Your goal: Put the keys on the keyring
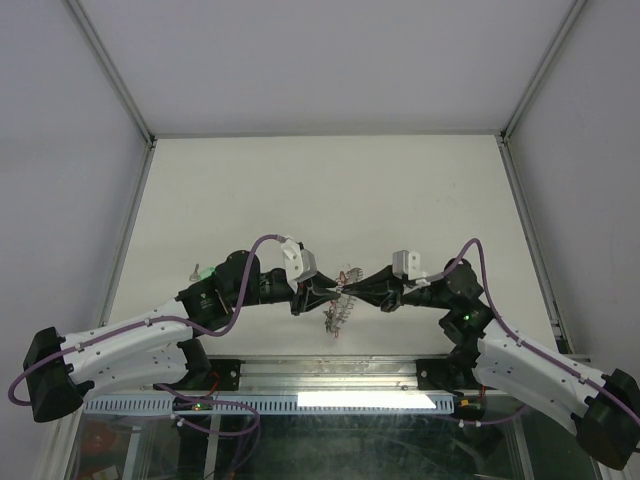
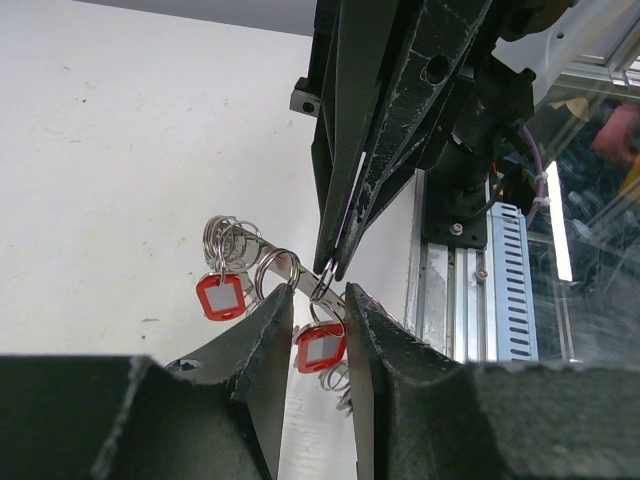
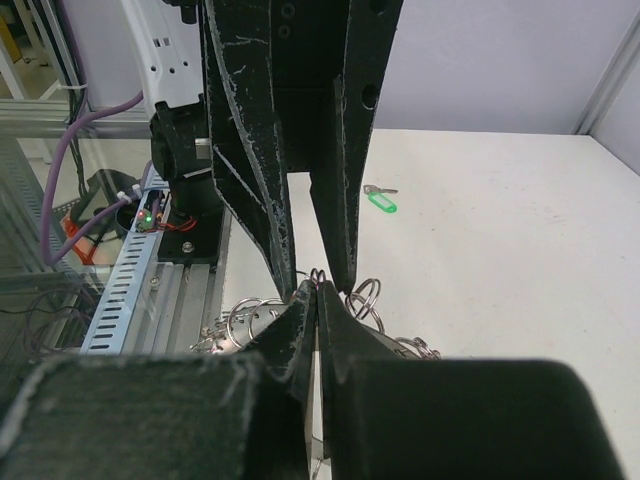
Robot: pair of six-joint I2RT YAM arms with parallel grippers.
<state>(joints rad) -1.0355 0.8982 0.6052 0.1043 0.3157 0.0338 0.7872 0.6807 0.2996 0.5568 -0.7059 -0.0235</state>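
- Keyring (image 2: 232,240) hangs between the two arms, seemingly off the table (image 1: 300,190). Two red tags (image 2: 220,297) dangle from it.
- Right gripper (image 2: 335,272): pressed together on a thin ring loop.
- Left gripper (image 2: 318,312): part-spread astride the same loop. Can't tell if it bears on the wire.
- Green key (image 3: 381,202): flat on the table, well apart, on the left arm's side.
- Handling, my read: light, stiff, slippery steel, and the bunch swings freely. Take keys by the plastic head and the ring by its wire edge.
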